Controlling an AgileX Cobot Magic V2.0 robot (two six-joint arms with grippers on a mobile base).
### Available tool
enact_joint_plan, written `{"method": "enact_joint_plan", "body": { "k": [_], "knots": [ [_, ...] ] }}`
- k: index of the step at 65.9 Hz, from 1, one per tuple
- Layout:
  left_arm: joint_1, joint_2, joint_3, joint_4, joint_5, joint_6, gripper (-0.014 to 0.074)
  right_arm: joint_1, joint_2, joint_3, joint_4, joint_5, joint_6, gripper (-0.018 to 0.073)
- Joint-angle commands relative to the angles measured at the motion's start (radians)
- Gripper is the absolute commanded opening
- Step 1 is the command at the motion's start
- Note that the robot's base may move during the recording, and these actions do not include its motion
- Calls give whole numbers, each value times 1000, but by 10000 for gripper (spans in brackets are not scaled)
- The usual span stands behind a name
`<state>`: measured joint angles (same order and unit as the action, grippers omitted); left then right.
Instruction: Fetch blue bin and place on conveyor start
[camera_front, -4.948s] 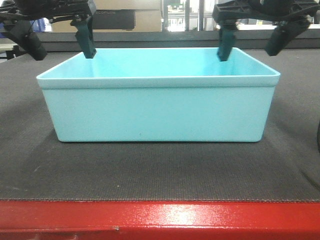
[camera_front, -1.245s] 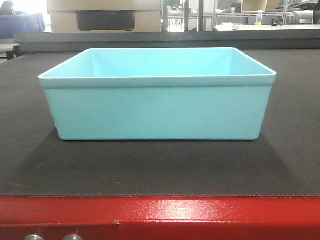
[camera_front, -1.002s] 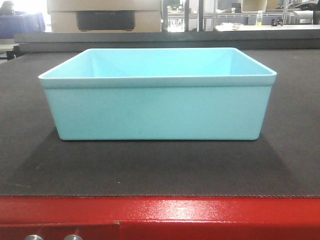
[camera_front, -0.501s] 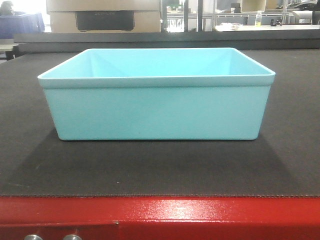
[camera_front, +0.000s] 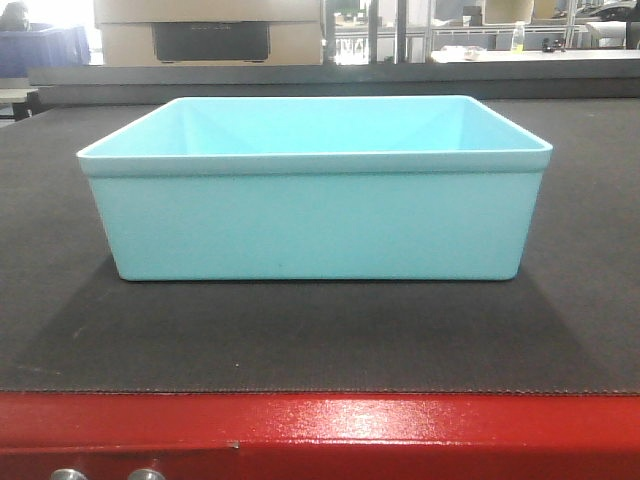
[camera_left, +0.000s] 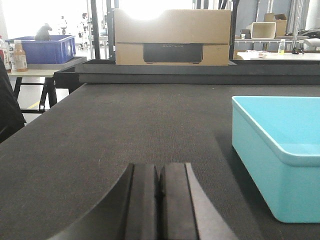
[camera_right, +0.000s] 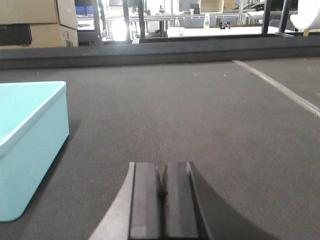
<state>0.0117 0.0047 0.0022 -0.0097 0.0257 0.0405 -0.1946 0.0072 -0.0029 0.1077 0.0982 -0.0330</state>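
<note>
Both grippers have left the front view since the earliest frame, where their fingers hung over the blue bin's (camera_front: 315, 215) far corners; across the last second the bin itself has hardly shifted. I see it sitting upright, mouth up, on the dark belt of the conveyor start (camera_front: 300, 335), set a little back from the red end edge (camera_front: 320, 430) (two silver bolts show at that edge's lower left). Its long axis runs side to side across the front view, parallel to the red edge, one long wall facing the camera.

From my left gripper (camera_left: 159, 200), fingers pressed together and low over the belt, the bin lies just ahead and to the right, apart from it. From my right gripper (camera_right: 161, 197), also pressed together, the bin lies ahead and to the left, again not touching. A cardboard box (camera_left: 172, 37) stands far ahead of the left gripper.
</note>
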Motion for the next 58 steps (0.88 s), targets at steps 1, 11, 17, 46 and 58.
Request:
{"method": "enact_joint_plan", "body": {
  "k": [1,11,17,46,58],
  "knots": [
    [4,-5,-2,-7,-17,3,-111,-2,-7,3,1,-40,-10,-162],
    [4,-5,-2,-7,-17,3,-111,-2,-7,3,1,-41,-10,-162],
    [4,-5,-2,-7,-17,3,-111,-2,-7,3,1,-41,-10,-162],
    [4,-5,-2,-7,-17,3,-111,-2,-7,3,1,-43,-10,-162],
    [4,-5,-2,-7,-17,3,-111,-2,-7,3,1,-43,-10,-162]
  ]
}}
